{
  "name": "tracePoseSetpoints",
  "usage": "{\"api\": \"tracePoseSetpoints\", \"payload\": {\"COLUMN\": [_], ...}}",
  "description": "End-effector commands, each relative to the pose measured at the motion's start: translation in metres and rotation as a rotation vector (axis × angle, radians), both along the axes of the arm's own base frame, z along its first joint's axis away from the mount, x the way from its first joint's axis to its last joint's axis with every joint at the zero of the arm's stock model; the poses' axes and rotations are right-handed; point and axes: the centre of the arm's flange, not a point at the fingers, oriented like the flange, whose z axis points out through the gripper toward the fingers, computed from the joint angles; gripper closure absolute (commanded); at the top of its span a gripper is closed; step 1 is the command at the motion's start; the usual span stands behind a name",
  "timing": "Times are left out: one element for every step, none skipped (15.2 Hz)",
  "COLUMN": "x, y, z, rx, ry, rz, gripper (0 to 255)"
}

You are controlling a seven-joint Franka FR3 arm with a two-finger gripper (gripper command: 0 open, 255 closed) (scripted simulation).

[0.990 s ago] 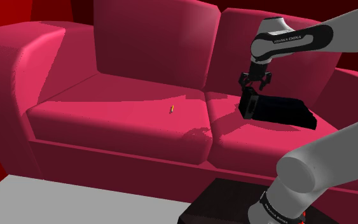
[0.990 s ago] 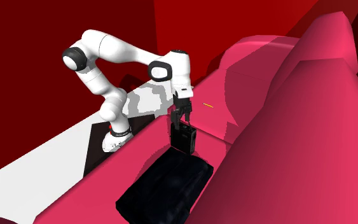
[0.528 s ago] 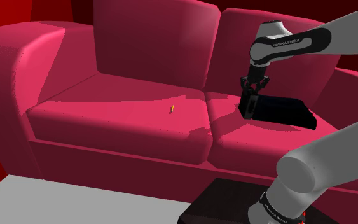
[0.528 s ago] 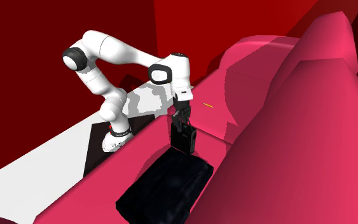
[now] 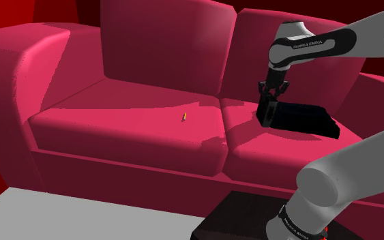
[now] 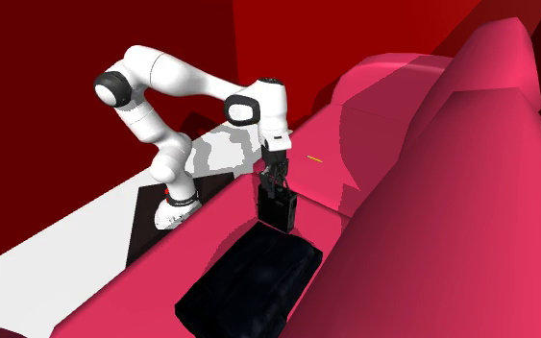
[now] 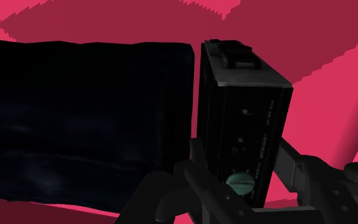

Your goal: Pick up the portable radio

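The portable radio (image 5: 267, 113) is a small black box standing upright on the red sofa's seat, against the end of a black cushion (image 5: 307, 120). My gripper (image 5: 271, 99) comes down on it from above and is shut on the radio's top. In the second exterior view the gripper (image 6: 275, 181) sits right on top of the radio (image 6: 278, 207). In the wrist view the gripper (image 7: 241, 186) has the dark radio (image 7: 244, 114), with its small round dial, clasped between the two fingers.
The black cushion (image 6: 251, 280) lies flat on the seat just beside the radio. A small yellow pencil-like thing (image 5: 183, 117) lies near the seam of the sofa's seat (image 5: 129, 123). The backrest (image 5: 163, 48) rises behind. My stand (image 5: 245, 221) is at the sofa's front.
A second ago the fingers stood apart over the radio; they have since come together on its top. The radio and the cushion have stayed where they were.
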Motion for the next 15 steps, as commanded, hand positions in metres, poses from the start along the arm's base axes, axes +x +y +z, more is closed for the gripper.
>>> {"api": "tracePoseSetpoints", "payload": {"x": [0.000, 0.000, 0.000, 0.000, 0.000, 0.000, 0.000, 0.000, 0.000, 0.000, 0.000, 0.000, 0.000, 0.000, 0.000], "y": [0.000, 0.000, 0.000, 0.000, 0.000, 0.000, 0.000, 0.000, 0.000, 0.000, 0.000, 0.000, 0.000, 0.000, 0.000], "z": [0.009, 0.015, 0.020, 0.025, 0.030, 0.036, 0.041, 0.046, 0.052, 0.057, 0.062, 0.067, 0.073, 0.073, 0.073], "rx": [0.000, 0.000, 0.000, 0.000, 0.000, 0.000, 0.000, 0.000, 0.000, 0.000, 0.000, 0.000, 0.000, 0.000, 0.000], "ry": [0.000, 0.000, 0.000, 0.000, 0.000, 0.000, 0.000, 0.000, 0.000, 0.000, 0.000, 0.000, 0.000, 0.000, 0.000], "rz": [0.001, 0.001, 0.001, 0.001, 0.001, 0.001, 0.001, 0.001, 0.001, 0.001, 0.001, 0.001, 0.001, 0.001, 0.001], "gripper": [255, 255, 255, 255, 255, 255, 255, 255, 255, 255, 255, 255, 255, 255, 255]}}
